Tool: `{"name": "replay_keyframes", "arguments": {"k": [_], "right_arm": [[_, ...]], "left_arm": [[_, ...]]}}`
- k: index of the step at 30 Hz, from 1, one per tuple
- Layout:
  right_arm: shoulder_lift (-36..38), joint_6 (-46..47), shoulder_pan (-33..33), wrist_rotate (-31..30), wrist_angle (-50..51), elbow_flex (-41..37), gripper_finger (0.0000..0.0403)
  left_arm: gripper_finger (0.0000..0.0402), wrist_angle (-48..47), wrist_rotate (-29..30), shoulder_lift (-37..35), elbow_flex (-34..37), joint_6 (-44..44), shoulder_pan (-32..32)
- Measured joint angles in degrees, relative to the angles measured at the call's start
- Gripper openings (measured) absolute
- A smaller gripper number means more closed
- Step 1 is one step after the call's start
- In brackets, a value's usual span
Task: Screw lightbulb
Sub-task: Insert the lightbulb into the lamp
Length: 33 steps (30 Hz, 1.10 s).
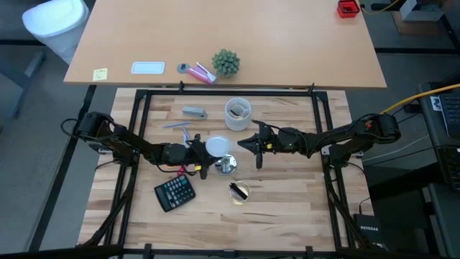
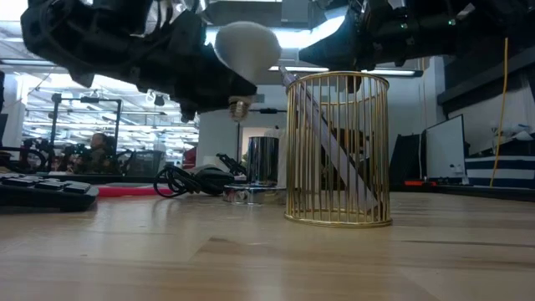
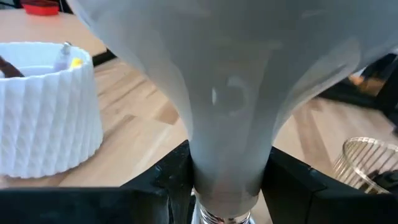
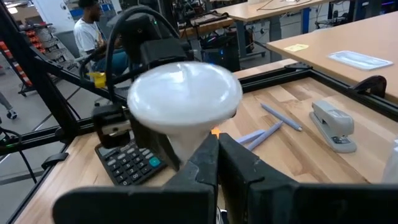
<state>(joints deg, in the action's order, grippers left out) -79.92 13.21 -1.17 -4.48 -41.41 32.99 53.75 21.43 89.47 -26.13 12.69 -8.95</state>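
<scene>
Table (image 1: pixel 287 208) mid: left hand (image 1: pixel 203 153) grips lightbulb (image 1: pixel 216 147).

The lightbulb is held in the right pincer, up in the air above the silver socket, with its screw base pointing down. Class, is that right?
Not quite: the left pincer holds the lightbulb, as the high view shows. The rest stands: it hangs above the silver socket, screw base down.

I note a calculator (image 1: pixel 175 192) near left, a gold wire cup (image 1: pixel 239 191) beside it, a white ribbed cup (image 1: pixel 238 113) farther back, a stapler (image 1: pixel 194 112) to its left, a silver socket (image 1: pixel 227 164) at centre.
</scene>
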Motion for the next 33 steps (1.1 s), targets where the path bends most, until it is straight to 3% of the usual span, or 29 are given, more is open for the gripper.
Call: {"name": "replay_keyframes", "arguments": {"k": [4, 16, 33], "right_arm": [[0.02, -0.02, 0.0, -0.39, 0.04, 0.0, 0.0012], [0.04, -0.07, 0.02, -0.97, 0.4, 0.02, 0.0012], [0.09, -0.04, 0.07, -1.03, 0.39, 0.02, 0.0012]], "left_arm": [[0.0153, 5.52, -0.04, 1.54, 0.74, -0.32, -0.02], [0.0153, 27.45, -0.2, 15.55, 0.64, -2.94, 0.0], [0.0153, 26.59, -0.2, 21.7, -2.88, -4.38, 0.48]]}}
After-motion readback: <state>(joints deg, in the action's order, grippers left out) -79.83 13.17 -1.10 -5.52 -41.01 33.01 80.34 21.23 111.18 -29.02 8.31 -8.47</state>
